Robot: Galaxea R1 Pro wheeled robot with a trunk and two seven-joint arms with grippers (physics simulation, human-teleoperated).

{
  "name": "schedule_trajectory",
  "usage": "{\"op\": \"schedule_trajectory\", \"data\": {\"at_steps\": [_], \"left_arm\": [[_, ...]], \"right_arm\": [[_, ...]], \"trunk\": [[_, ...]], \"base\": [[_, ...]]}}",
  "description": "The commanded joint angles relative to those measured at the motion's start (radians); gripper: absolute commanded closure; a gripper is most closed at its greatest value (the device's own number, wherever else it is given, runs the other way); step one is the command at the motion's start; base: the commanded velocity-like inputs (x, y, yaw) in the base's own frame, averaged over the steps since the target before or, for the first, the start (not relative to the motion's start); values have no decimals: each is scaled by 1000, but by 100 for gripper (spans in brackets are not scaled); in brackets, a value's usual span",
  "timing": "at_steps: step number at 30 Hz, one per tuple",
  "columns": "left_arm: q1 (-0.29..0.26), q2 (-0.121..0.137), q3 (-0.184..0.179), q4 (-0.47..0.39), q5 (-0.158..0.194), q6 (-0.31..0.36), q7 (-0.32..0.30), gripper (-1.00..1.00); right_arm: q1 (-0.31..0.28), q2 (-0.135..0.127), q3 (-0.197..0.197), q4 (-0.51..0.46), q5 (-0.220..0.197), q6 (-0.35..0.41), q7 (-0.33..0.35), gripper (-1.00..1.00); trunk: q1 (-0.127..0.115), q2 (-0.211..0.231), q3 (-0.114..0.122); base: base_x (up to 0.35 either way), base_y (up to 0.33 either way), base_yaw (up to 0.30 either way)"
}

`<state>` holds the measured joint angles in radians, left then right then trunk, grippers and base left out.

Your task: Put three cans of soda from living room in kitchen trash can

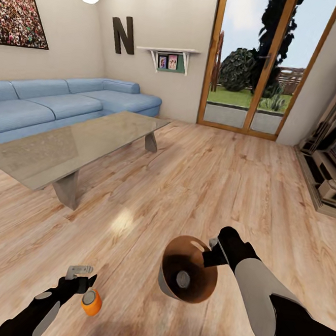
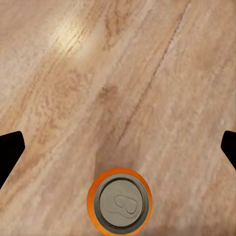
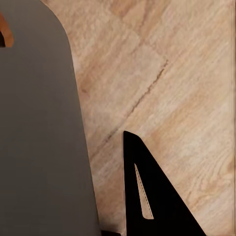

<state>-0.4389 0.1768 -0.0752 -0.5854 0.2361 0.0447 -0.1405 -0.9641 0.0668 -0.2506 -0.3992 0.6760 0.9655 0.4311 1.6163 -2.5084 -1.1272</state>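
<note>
1. While your left gripper hangs low over the wood floor, its jaws stand wide apart, gripping nothing.
2. Just beside that gripper, an orange soda can stands upright on the planks; your left wrist view looks straight down on its grey top.
3. Further right, your right gripper is clamped on the rim of the trash can, held tilted above the floor.
4. Inside the bin's brown interior lies one can, grey end showing.
5. Behind, the glass table fronts the blue sofa.
</note>
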Motion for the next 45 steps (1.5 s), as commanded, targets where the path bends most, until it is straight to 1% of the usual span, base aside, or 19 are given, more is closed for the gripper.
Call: {"op": "schedule_trajectory", "data": {"at_steps": [1,12,14,16,19,26,33,45], "left_arm": [[0,0,0,0,0,0,0,-100],[0,-4,0,1,-3,0,-1,-100],[0,-5,0,1,-5,0,-1,-100],[0,-6,0,1,-6,0,-1,-100],[0,-6,0,3,-8,0,-1,-100],[0,-6,-1,8,-9,0,-1,-100],[0,-7,-2,7,-9,0,-1,-100],[0,-7,-3,4,-9,-1,-1,-100]], "right_arm": [[0,0,-2,-3,-23,5,0,100],[-2,0,-3,-26,-24,9,1,100],[-2,-3,-3,-28,-24,33,1,100],[-3,-3,-3,-40,-24,78,1,100],[-5,-2,-1,-60,-24,82,2,100],[-11,0,9,-84,-26,82,3,100],[-39,1,11,-87,-29,82,4,100],[-89,1,12,-88,-28,82,6,100]], "trunk": [[0,0,0],[0,0,0],[0,0,0],[0,0,0],[0,0,0],[3,-2,-27],[6,-3,-54],[6,-3,-54]], "base": [[23,21,0],[7,6,0],[0,0,0],[0,0,0],[0,0,0],[0,0,0],[0,0,0],[0,0,0]]}}
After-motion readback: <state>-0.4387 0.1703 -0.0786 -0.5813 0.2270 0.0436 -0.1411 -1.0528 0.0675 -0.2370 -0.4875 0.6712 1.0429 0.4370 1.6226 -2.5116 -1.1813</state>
